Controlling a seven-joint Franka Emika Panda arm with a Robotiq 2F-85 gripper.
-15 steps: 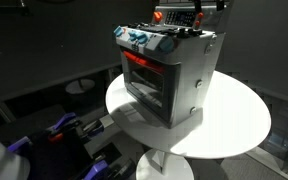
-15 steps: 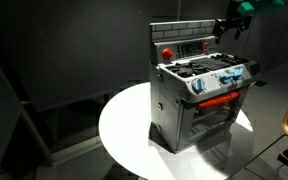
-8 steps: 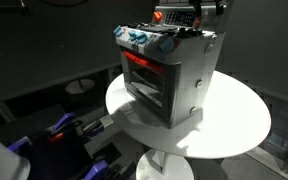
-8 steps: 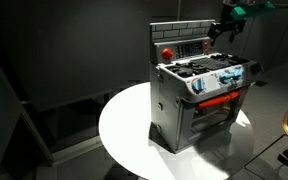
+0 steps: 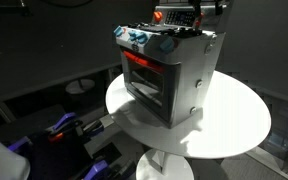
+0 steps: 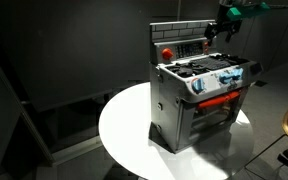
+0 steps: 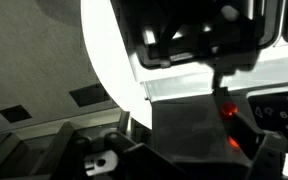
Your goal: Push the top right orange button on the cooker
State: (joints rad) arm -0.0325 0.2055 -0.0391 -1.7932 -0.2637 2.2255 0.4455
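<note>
We're at the approach: gripper [image 6: 215, 33] hovers by the cooker's [image 6: 199, 110] panel corner, claw width we can't tell, next a short straight press onto the button [image 7: 227, 112].

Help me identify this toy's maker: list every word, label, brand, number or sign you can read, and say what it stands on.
No text can be read in any view.
Cooker, dark back panel: faint light marks, too small and blurred to read.
Front knobs: no legible marks.
</note>
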